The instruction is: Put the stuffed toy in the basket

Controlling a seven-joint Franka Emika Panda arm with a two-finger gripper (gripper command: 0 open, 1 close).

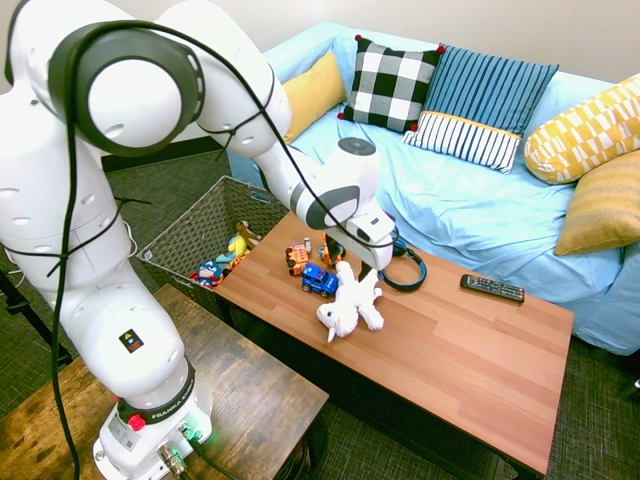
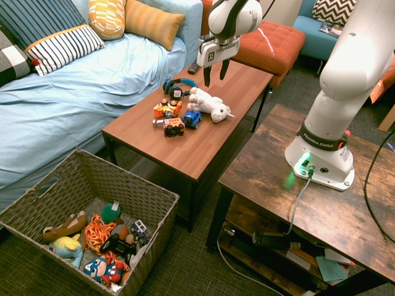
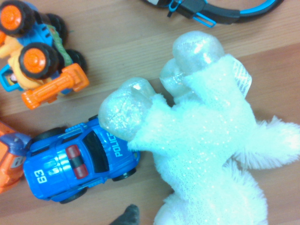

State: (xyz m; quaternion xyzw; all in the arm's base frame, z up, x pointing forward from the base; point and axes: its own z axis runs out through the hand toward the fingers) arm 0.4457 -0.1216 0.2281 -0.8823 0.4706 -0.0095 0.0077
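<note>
1. Gripper (image 2: 215, 75) hangs just above the toy (image 2: 209, 105) — jaws open, holding nothing.
2. Toy lies mid-table (image 2: 185, 151), touching a blue car (image 2: 192, 119).
3. Basket (image 2: 143, 193) sits on the floor off the table's end.

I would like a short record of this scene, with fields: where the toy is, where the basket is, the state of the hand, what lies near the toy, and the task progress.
stuffed toy: white plush, lying on the wooden coffee table
basket: woven basket on the floor at the table's end, already holding other toys
hand: open, above the toy, not touching it
near the toy: blue police car touching it; orange toy vehicles; blue headphones
also on table: remote control
progress: toy not yet grasped
</note>
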